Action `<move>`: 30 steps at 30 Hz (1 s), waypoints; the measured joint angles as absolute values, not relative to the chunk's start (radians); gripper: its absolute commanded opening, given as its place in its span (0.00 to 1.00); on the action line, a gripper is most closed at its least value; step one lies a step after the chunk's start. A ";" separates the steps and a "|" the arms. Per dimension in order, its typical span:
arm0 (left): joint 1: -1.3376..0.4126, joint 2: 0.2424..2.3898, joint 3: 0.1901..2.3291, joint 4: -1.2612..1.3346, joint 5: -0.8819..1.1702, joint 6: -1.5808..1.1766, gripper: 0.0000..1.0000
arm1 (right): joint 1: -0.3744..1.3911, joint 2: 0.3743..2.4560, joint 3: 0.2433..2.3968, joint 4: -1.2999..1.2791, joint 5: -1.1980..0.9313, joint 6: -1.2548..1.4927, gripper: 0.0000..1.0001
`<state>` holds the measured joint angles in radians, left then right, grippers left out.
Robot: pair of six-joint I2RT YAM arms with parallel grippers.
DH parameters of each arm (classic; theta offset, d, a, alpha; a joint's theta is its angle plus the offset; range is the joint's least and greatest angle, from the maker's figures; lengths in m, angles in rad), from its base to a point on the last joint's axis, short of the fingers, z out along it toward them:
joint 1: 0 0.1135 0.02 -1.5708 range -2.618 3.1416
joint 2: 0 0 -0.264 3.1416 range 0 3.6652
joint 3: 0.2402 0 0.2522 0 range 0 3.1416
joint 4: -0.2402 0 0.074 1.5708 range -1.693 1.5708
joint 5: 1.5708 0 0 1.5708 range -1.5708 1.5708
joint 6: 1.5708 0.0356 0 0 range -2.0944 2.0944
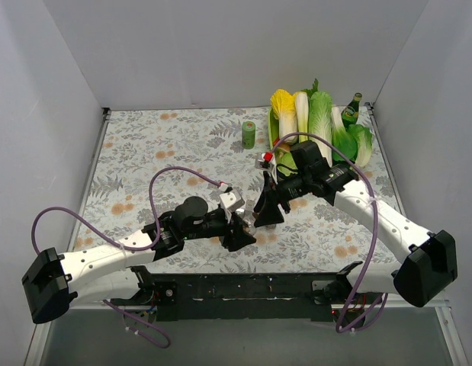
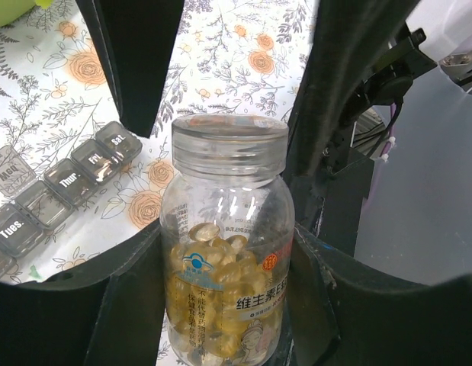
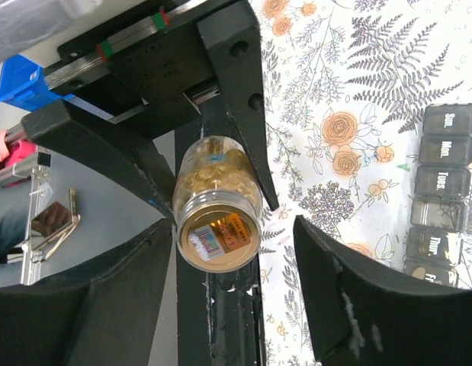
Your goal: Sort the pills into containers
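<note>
A clear bottle [image 2: 228,229] of yellow pills, with a clear cap, stands upright between my left gripper's [image 2: 226,282] fingers, which are shut on its body. In the top view the left gripper [image 1: 239,232] holds it near the table's front middle. My right gripper [image 3: 234,252] is open just above the bottle cap [image 3: 219,238]. The cap lies between its jaws, close to one finger and with a gap to the other. In the top view the right gripper [image 1: 268,210] is right beside the left one. The grey pill organizer strip [image 2: 60,187] lies on the cloth beside the bottle and also shows in the right wrist view [image 3: 447,191]. Its lids are shut except Wednesday's.
A small green cylinder [image 1: 249,135] stands at the back middle. A green tray of vegetables [image 1: 319,122] and a green glass bottle [image 1: 351,110] are at the back right. A small red-and-white cable connector is on the right arm. The black rail [image 1: 243,288] runs along the near edge.
</note>
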<state>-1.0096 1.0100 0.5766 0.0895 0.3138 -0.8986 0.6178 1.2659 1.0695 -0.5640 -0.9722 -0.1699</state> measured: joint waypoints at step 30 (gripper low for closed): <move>-1.010 0.892 0.575 -0.003 0.441 -0.872 0.00 | 0.777 1.228 1.187 -0.826 -1.009 -0.980 0.94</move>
<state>-1.0096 0.8921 0.5755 -0.0029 0.4408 -0.8722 0.7773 1.2282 1.1873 -0.8265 -1.0092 -0.9802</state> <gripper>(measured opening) 0.519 0.868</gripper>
